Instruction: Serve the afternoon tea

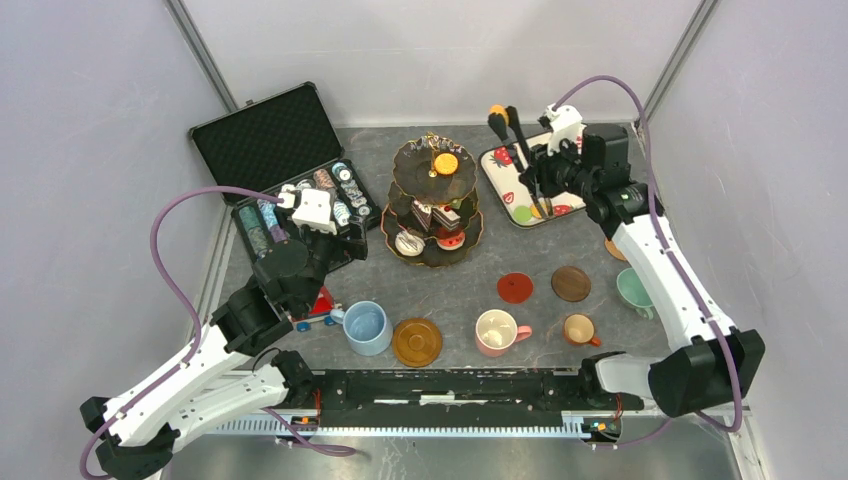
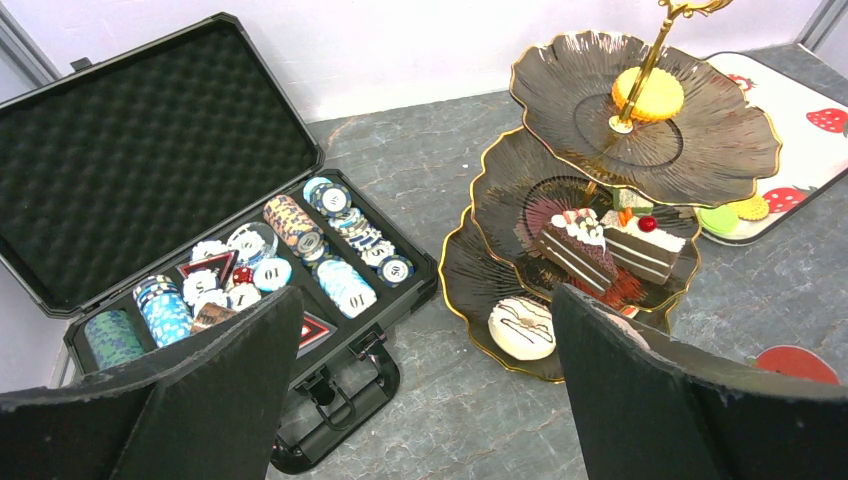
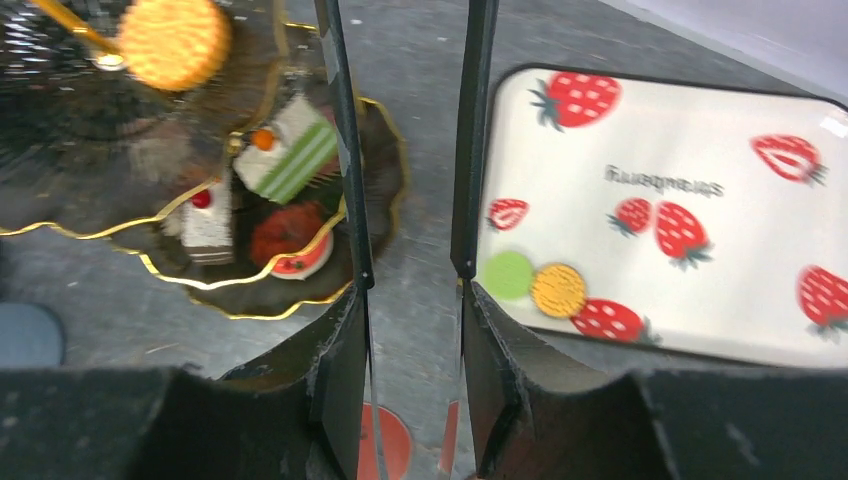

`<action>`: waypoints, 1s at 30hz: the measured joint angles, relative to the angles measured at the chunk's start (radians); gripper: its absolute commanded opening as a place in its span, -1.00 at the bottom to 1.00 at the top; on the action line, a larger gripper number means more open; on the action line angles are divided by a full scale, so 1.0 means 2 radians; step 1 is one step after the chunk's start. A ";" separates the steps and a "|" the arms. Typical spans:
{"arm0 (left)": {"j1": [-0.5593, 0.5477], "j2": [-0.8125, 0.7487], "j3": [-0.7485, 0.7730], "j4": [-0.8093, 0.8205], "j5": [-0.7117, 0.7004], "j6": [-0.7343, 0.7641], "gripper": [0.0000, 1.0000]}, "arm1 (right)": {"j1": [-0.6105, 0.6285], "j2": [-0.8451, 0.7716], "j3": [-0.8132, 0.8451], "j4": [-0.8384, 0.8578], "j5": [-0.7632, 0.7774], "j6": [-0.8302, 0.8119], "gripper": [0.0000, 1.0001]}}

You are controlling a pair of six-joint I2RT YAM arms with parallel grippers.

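Note:
The dark gold-rimmed three-tier stand (image 1: 433, 200) holds an orange macaron (image 2: 648, 93) on top, cake slices (image 2: 580, 250) on the middle tier and a white donut (image 2: 521, 327) on the bottom tier. My right gripper (image 1: 537, 176) is shut on black tongs (image 1: 513, 135) with orange tips, held above the gap between the stand (image 3: 150, 200) and the strawberry tray (image 3: 700, 230). A green macaron (image 3: 508, 274) and an orange one (image 3: 558, 289) lie on the tray. My left gripper (image 2: 425, 390) is open and empty, left of the stand.
Along the front stand a blue mug (image 1: 367, 327), pink mug (image 1: 497, 332), small brown mug (image 1: 579, 329) and green mug (image 1: 634, 290), with amber (image 1: 417, 342), red (image 1: 515, 288) and brown (image 1: 571, 283) coasters. An open poker chip case (image 1: 270, 140) and a red toy car (image 1: 318, 305) are at left.

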 measured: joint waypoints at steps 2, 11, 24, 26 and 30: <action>0.000 0.000 0.000 0.000 0.000 0.000 0.99 | 0.007 0.013 0.009 0.000 -0.026 0.002 -0.55; 0.001 0.000 0.000 0.000 0.000 0.000 0.99 | 0.073 0.113 0.136 -0.053 -0.066 0.004 -0.54; 0.001 0.000 0.000 0.000 0.000 0.000 0.99 | 0.118 0.165 0.226 -0.150 -0.029 -0.017 -0.45; 0.001 0.000 0.000 0.000 0.000 0.000 0.99 | 0.123 0.170 0.235 -0.161 -0.026 -0.022 -0.40; 0.001 0.000 0.000 0.000 0.000 0.000 0.99 | 0.133 0.181 0.254 -0.179 -0.018 -0.028 -0.34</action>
